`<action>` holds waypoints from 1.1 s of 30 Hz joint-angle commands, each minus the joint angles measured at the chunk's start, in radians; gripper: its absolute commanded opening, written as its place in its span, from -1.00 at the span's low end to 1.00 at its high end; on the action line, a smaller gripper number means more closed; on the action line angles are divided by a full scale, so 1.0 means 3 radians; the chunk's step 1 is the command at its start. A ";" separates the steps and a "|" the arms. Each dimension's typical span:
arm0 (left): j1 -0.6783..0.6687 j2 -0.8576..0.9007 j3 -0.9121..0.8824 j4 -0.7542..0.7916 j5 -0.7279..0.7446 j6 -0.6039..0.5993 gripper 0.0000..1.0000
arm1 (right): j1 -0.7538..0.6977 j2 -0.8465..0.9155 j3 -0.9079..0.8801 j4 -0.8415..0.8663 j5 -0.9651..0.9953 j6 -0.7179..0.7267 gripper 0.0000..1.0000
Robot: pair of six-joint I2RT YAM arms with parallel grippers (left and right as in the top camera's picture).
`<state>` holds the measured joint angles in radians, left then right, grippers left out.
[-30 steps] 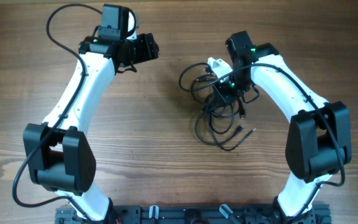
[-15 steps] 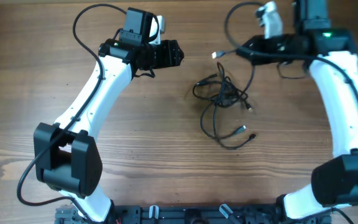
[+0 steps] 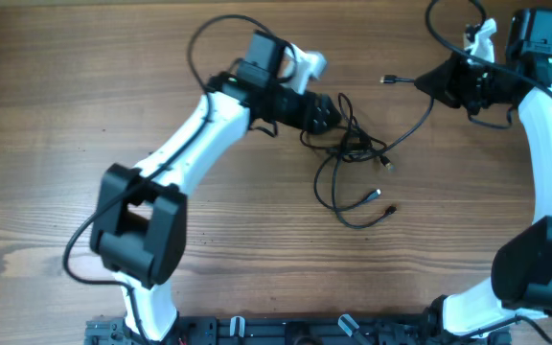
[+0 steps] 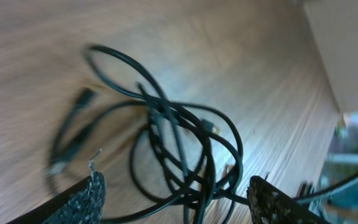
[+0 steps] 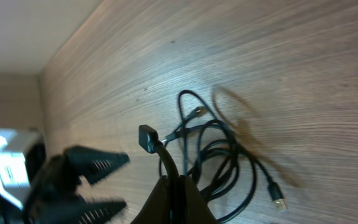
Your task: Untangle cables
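The cables lie as a black tangle of loops mid-table, with loose plug ends trailing toward the near side. My left gripper is open at the tangle's left edge. In the left wrist view its fingers straddle several crossing strands without closing on them. My right gripper sits far right of the pile, shut on one cable near its plug. That cable runs from the gripper back down into the tangle. In the right wrist view the shut gripper clamps this cable just below the plug.
A black rail runs along the table's near edge. The left arm stretches diagonally across the table's left half. In the right wrist view a silver-tipped plug lies at the tangle's right, and the left gripper shows at the lower left.
The left arm swung right until its open gripper reached the tangle. The right arm rose toward the far right with one cable end, drawing that cable out of the pile.
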<state>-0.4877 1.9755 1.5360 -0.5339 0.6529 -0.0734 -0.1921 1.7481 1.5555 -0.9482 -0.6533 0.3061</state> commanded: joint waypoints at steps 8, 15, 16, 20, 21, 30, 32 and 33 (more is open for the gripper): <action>-0.0636 0.0134 0.0000 0.0014 -0.0632 0.0496 0.55 | -0.0172 0.0402 -0.0041 0.0019 0.0032 0.0011 -0.91; -0.0721 0.0431 0.0000 0.0093 -0.1053 0.0492 0.40 | -0.0172 0.0404 -0.0041 0.0015 0.0031 -0.0130 -0.91; -0.0721 0.0490 0.0000 0.0137 -0.1102 0.0481 0.39 | -0.0172 0.0404 -0.0041 0.0011 0.0031 -0.0148 -0.91; -0.0729 0.0581 0.0000 0.0168 -0.1133 0.0467 0.24 | -0.0172 0.0404 -0.0041 0.0008 0.0031 -0.0159 -0.91; -0.0736 0.0601 0.0000 0.0169 -0.1133 0.0467 0.18 | -0.0172 0.0403 -0.0041 0.0009 0.0032 -0.0163 -0.92; -0.0768 0.0772 -0.0001 0.0303 -0.1134 0.0455 -0.29 | -0.0172 0.0404 -0.0041 0.0006 0.0032 -0.0238 -0.91; -0.0768 0.0772 -0.0001 0.0314 -0.1136 0.0455 -0.88 | -0.0172 0.0404 -0.0041 0.0005 0.0032 -0.0263 -0.91; -0.0767 0.0772 -0.0001 0.0314 -0.1136 0.0450 -0.92 | -0.0172 0.0404 -0.0041 0.0005 0.0032 -0.0264 -0.91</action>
<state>-0.7200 2.1769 1.5360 -0.4351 0.3408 0.0536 -0.2386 1.8534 1.5524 -0.9489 -0.6495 0.2520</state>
